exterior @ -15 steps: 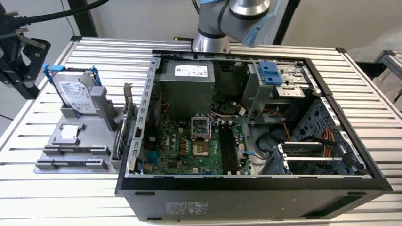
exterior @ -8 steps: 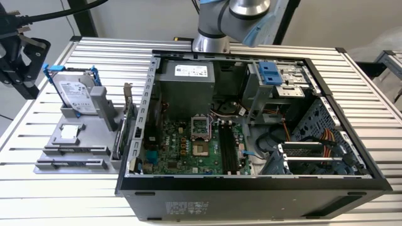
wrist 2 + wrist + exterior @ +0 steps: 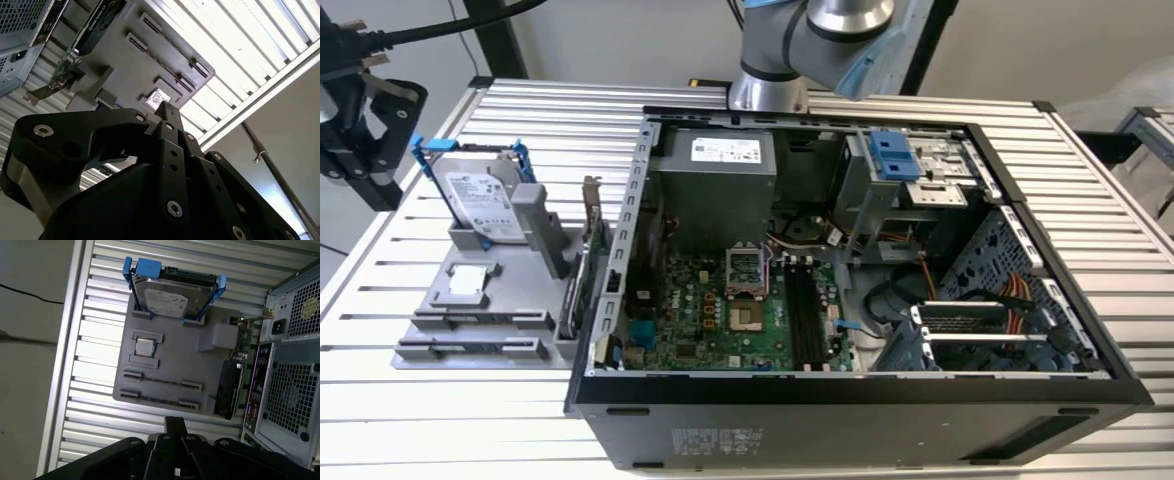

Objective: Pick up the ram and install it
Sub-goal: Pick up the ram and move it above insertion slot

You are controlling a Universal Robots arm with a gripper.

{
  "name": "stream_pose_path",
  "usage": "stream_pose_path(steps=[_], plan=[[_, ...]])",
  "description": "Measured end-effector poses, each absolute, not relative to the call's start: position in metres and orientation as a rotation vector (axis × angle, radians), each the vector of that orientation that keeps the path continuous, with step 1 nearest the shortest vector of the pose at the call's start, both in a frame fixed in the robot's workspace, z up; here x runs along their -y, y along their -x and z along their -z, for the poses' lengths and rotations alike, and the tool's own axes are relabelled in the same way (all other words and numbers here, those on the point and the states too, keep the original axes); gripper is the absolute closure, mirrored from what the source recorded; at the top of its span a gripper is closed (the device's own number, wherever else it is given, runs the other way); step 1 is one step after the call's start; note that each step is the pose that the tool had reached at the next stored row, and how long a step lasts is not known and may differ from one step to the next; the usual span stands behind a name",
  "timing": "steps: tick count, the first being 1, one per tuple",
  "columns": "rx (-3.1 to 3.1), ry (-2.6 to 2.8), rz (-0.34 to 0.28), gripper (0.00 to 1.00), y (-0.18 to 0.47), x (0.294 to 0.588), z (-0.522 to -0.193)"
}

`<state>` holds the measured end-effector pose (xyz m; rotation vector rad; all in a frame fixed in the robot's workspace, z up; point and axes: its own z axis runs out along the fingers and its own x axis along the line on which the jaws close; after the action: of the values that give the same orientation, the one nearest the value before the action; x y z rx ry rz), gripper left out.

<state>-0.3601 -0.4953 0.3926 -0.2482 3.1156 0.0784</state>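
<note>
**Closed gripper beside the tray, ram hard to spot**

The gripper (image 3: 175,421) hangs with its fingers together, gripping nothing, just short of the grey parts tray (image 3: 175,355). Thin dark lines in the tray's two long slots (image 3: 162,382) may be the ram; I can't say. Dropping closed, it could knock that strip. Beyond, the hard drive (image 3: 167,300) label is unreadable.

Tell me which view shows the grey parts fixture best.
First wrist view: the grey slotted plastic fixture is seen face-on, nearly whole. The exterior view shows it obliquely, beside the black computer case. The second wrist view shows part of it past the black gripper.
</note>
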Motion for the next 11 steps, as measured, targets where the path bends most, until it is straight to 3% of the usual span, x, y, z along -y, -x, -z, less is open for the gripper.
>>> stream_pose_path(steps=[11], plan=[[-3.11, 0.324, -0.079, 1.0, 0.3601, 0.4953, -0.3927]])
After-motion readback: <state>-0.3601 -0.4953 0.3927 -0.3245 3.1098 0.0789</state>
